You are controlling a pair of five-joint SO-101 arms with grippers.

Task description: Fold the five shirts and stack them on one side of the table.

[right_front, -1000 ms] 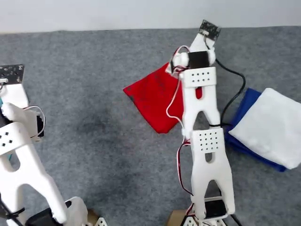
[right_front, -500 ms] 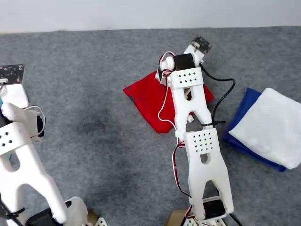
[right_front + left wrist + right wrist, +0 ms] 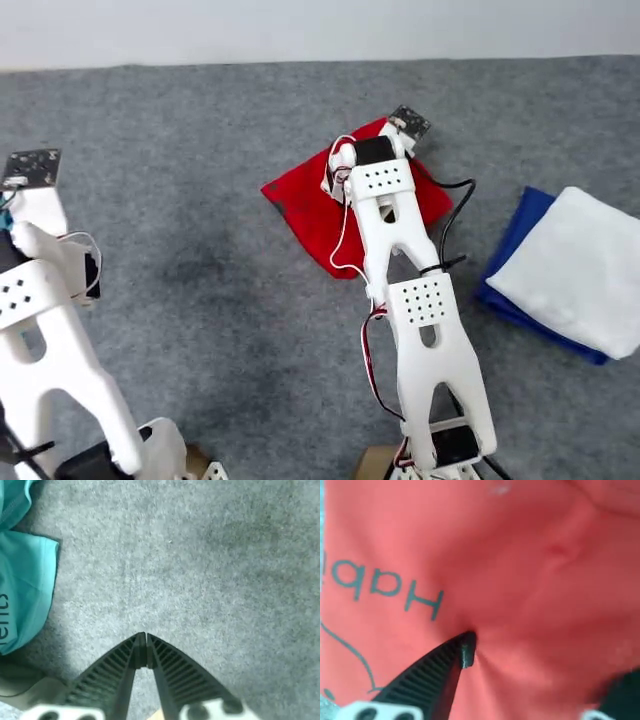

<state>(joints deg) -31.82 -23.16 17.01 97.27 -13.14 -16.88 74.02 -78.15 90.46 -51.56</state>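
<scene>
Where the right jaws press into the red shirt [image 3: 530, 580], soft cloth puckers in radiating creases; whether they are clenched I cannot tell.
The left jaws, ribbed and black, are clenched on nothing above the grey, felt-like worktop [image 3: 225, 555], with a teal shirt [image 3: 25, 580] just beside them. Well apart, a folded white shirt [image 3: 580, 270] lies atop a blue shirt [image 3: 525, 222].

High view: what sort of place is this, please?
Probably a robotics test bench, not a home laundry: a white plastic left arm and right arm stand at a grey carpet-covered table, with a folded white shirt stacked on a blue shirt.
</scene>
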